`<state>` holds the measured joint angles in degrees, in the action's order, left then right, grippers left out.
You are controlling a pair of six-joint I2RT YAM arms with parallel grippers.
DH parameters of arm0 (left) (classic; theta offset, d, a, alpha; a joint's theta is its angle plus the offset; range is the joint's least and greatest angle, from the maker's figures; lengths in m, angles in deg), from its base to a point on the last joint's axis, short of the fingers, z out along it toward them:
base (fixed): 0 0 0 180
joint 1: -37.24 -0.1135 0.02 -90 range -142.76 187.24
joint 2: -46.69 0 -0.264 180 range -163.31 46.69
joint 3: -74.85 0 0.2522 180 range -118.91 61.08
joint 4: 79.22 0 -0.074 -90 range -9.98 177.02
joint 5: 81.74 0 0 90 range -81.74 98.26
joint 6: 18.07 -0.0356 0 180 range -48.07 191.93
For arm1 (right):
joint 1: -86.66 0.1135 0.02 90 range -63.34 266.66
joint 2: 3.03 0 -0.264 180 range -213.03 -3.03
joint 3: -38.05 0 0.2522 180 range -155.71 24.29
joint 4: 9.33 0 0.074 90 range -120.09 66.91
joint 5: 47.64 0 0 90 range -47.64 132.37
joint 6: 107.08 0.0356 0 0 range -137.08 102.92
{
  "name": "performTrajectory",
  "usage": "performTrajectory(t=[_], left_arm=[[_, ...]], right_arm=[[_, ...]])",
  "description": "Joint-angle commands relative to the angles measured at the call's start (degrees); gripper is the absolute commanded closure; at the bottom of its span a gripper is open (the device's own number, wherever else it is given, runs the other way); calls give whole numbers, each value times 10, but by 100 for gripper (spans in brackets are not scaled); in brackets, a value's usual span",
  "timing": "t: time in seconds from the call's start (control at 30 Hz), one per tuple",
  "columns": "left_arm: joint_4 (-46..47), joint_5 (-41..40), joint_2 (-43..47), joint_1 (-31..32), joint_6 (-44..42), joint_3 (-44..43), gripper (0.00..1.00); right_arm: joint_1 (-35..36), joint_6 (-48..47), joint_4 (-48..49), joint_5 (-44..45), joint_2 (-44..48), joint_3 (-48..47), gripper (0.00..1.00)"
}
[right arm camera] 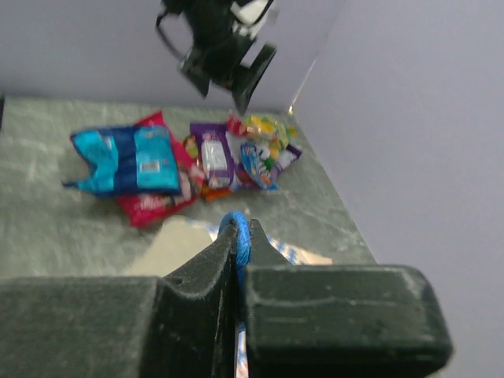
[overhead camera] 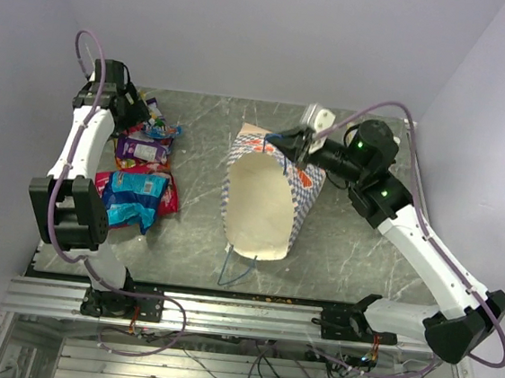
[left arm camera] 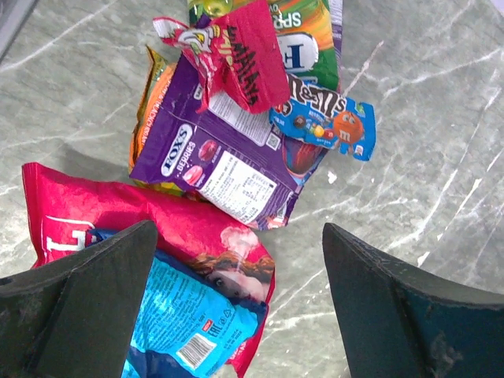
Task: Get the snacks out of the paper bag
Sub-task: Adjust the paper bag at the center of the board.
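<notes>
Grey marbled table (overhead camera: 365,237), lilac walls (overhead camera: 277,38) behind. Mid-table the paper bag (overhead camera: 265,199) lies on its side, mouth twd near edge; R gripper (overhead camera: 295,148) clamped on its blue string handle (right arm camera: 236,232) at far end. Left of it, snacks (overhead camera: 140,182) heaped on table; L gripper (overhead camera: 143,113) over far ones, fingers (left arm camera: 87,299) apart.

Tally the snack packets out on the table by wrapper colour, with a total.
Blue: 2 (large blue packet, M&M's packet)
Red/pink: 2 (large pink packet, small red packet)
Purple: 2 (purple packet, another partly under the green one)
Green: 1 (green packet)
Orange: 1 (orange packet, mostly covered)
Total: 8 in view
</notes>
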<state>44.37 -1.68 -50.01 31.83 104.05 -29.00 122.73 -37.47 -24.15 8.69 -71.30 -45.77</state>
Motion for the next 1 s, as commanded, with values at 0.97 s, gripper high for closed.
performTrajectory(t=[0.97], left_arm=[[-48, 78, 168, 53, -17, 39, 2]], right_arm=[[-121, 179, -35, 350, -248, -173, 100]])
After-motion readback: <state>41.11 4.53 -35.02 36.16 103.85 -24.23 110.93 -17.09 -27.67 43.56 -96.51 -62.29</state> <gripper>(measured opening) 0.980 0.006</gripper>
